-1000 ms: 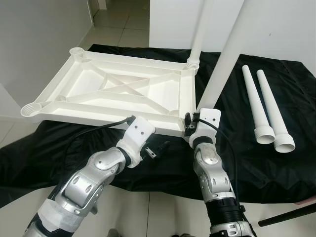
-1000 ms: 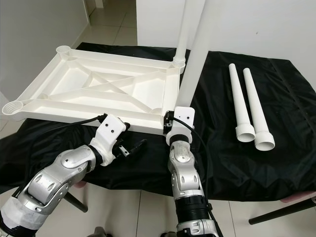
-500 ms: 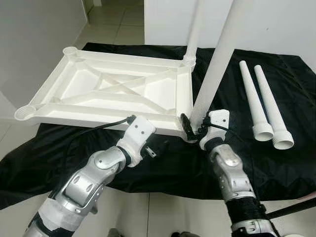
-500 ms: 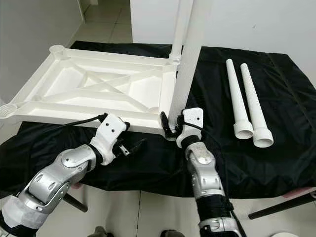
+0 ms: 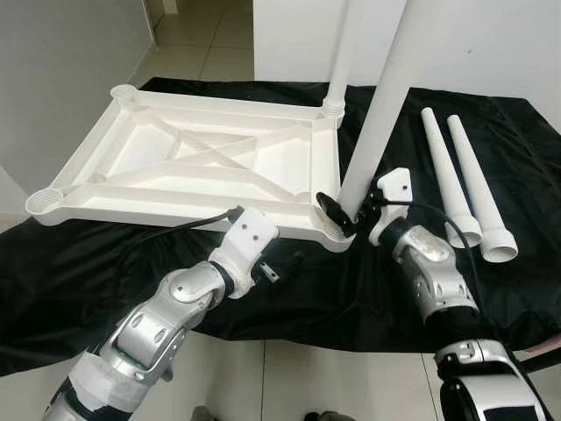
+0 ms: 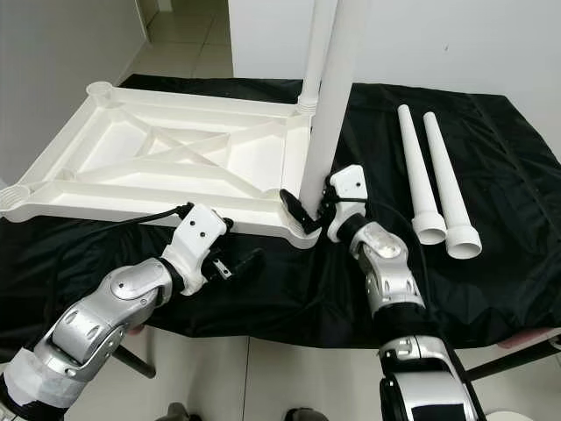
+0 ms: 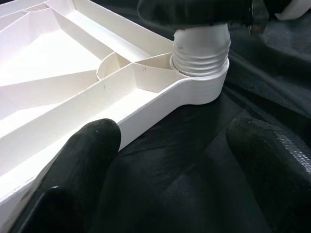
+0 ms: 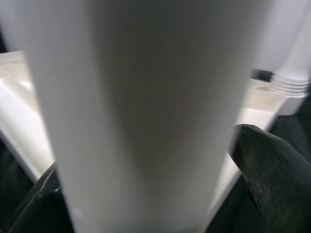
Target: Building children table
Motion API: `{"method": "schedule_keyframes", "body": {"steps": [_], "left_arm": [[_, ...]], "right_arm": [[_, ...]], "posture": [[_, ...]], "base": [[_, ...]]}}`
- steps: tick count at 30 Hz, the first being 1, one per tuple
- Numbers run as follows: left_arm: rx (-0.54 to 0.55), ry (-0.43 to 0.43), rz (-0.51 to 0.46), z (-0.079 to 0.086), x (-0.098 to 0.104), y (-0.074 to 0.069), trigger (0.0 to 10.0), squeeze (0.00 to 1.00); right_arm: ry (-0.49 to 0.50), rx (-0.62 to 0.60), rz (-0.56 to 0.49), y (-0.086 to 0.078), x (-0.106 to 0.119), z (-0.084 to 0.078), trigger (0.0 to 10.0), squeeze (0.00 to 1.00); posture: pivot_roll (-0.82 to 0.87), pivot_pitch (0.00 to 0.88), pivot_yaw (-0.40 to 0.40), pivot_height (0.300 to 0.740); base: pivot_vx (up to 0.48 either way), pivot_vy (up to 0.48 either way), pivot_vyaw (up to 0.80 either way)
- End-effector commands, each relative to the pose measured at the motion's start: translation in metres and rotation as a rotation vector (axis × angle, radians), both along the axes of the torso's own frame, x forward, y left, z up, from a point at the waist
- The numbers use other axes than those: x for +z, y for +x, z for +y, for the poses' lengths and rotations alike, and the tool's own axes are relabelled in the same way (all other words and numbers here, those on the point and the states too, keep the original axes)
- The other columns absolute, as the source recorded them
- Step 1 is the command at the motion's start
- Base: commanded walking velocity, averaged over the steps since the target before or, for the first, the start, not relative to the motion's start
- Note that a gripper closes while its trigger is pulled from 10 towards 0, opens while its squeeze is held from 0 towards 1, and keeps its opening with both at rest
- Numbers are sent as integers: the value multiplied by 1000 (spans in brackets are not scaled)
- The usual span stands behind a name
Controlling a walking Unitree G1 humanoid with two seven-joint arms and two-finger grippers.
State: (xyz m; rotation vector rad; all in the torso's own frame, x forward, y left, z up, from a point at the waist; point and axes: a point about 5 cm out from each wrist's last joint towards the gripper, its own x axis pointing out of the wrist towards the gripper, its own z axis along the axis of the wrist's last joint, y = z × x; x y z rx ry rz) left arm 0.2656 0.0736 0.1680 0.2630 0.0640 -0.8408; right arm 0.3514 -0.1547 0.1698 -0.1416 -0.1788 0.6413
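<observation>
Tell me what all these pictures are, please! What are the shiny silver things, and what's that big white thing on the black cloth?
The silver things are a robot's two arms. Two pictures come from cameras in its head, looking down; the other two come from small cameras on its wrists, so they look very close up.

The big white thing is a plastic table top lying upside down on a black cloth. The robot is building a small table. One leg already stands in a far corner.

The right gripper has its two black fingers around a second leg, which stands in the near corner's socket. The left gripper is open, empty, low beside the table top's near edge.

Two more legs lie waiting on the cloth to the right.
</observation>
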Motion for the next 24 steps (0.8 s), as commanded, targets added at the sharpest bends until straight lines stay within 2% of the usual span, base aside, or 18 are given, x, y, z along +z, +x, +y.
{"method": "schedule_keyframes", "body": {"steps": [1,2,3,12,13,18,20,23,24], "left_arm": [[-124,26,26,-4,-3,-8,10000,0],[-124,26,26,-4,-3,-8,10000,0],[-106,23,27,-2,-2,-7,10000,0],[-91,21,38,-1,-4,-9,10000,0],[-90,21,39,-1,-4,-8,10000,0],[-92,21,42,-2,-5,-8,10000,0],[-93,21,42,-1,-5,-8,10000,0],[-95,19,45,-2,-5,-9,10000,0],[-95,19,45,-2,-5,-9,10000,0]], "right_arm": [[-50,37,16,2,-3,-2,6706,0],[-50,37,16,2,-3,-2,6706,0],[-39,64,48,2,-7,-6,0,0],[-36,71,82,1,-17,-13,0,0],[-29,72,91,1,-18,-13,10000,0],[3,46,103,1,-18,-12,10000,0],[-6,12,105,2,-18,-11,10000,0],[-18,-105,101,4,-19,-10,10000,0],[-18,-105,101,4,-19,-10,10000,0]], "posture": [[-17,88,7,740],[-17,88,7,740],[-6,90,-4,740],[-9,97,-8,740],[-12,98,-7,740],[-19,98,-7,740],[-22,101,-7,740],[-23,99,-11,740],[-23,99,-11,740]], "base": [[0,0,0],[0,0,0],[0,0,0],[0,0,0],[0,0,0],[0,0,0],[0,0,0],[0,0,0],[0,0,0]]}}
